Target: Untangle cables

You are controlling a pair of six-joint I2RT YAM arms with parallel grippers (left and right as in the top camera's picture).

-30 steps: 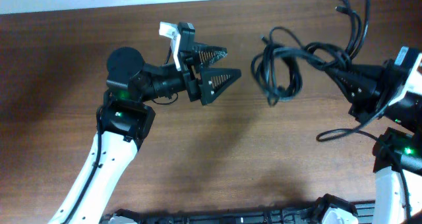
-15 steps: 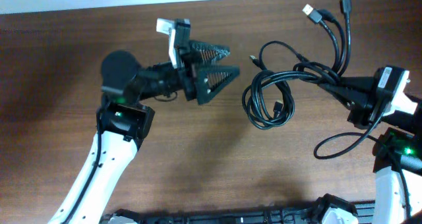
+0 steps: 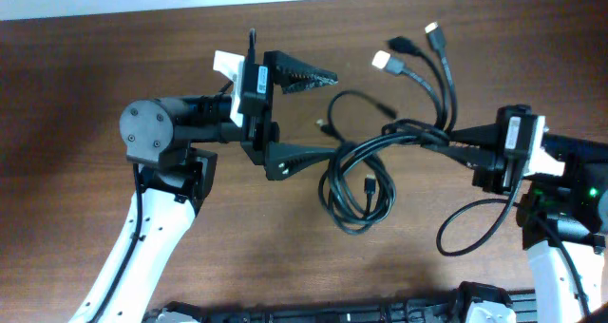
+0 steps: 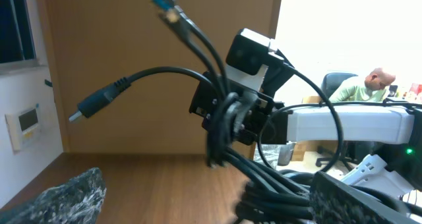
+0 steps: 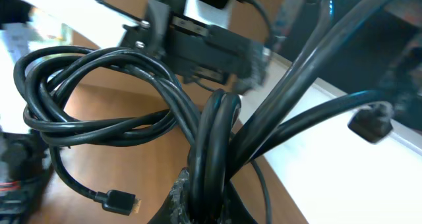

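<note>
My right claw [image 3: 454,142] is clamped shut on the cables [image 3: 359,185], pinching several strands where they cross. The plug ends [image 3: 385,61] fan out just past its tips, and the tangled loops hang ahead of it, toward the other arm. Over the last second I have carried the whole bundle across. It was well clear of the left claw [image 3: 334,114]; now the nearest loop lies right at that claw's fingertips, and one strand seems to cross the nearer finger, though I cannot tell if it touches. The left claw is spread wide and holds nothing, and it has rolled so its gap faces the loops. I judge the second grip is now within reach: close on one loop, then draw the two claws apart.
</note>
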